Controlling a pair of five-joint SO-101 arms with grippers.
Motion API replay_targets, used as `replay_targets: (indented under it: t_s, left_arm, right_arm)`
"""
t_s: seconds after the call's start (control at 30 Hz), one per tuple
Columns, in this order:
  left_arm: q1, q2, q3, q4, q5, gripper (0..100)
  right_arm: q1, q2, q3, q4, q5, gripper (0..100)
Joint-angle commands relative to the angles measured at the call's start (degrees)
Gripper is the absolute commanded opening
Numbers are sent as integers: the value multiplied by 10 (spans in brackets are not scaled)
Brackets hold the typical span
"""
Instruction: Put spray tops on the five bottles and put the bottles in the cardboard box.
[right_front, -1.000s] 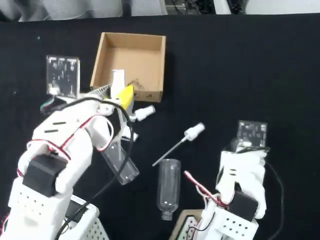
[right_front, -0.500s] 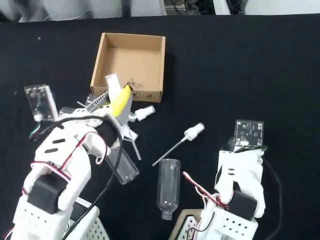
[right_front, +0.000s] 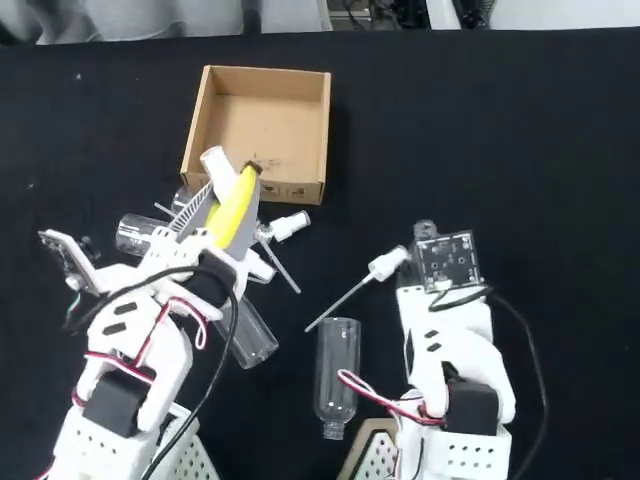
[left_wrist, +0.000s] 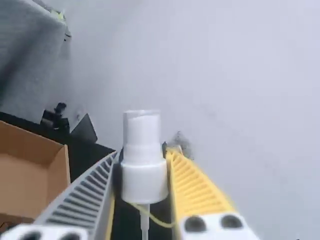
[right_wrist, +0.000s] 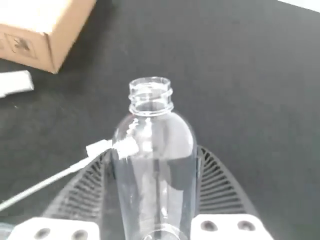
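Note:
My left gripper (right_front: 226, 178) is shut on a white spray top (right_front: 213, 160), raised in front of the cardboard box (right_front: 205, 110). In the left wrist view the spray top (left_wrist: 144, 155) stands clamped between the grey and yellow fingers, its thin tube hanging down. My right gripper (right_wrist: 154, 156) is shut on a clear bottle (right_wrist: 153, 145), held with its open neck pointing up. From above, that bottle's neck (right_front: 424, 230) pokes out past the right wrist. Two loose spray tops (right_front: 290, 224) (right_front: 388, 263) lie on the black table.
Clear bottles lie on the table: one (right_front: 337, 375) between the arms, one (right_front: 246, 336) under the left arm, one (right_front: 138, 234) to its left. The box (right_wrist: 45, 25) stands apart from the right gripper, with a spray top (right_wrist: 113, 148) lying between them.
The left wrist has rolled and tilted, turning the held spray top in place. The right arm has shifted left toward the middle of the table.

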Motion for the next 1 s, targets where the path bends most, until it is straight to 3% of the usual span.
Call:
replay_targets:
  t_s: [0.0,0.2,0.37,0.77,0.97]
  left_arm:
    - [-5,-27,29,-67,4,28]
    - [-5,-66,90,-125,6,28]
    - [-5,-111,119,-126,51,29]
    - [-7,-112,124,-123,54,29]
    - [-80,-112,122,-127,105,29]
  right_arm:
    - [-40,-46,-36,-38,-3,89]
    - [-100,-46,-20,-41,-4,89]
    - [-151,-46,20,-58,-4,89]
    - [-252,-46,58,-82,-4,89]
    - [-283,-46,57,-83,-4,89]
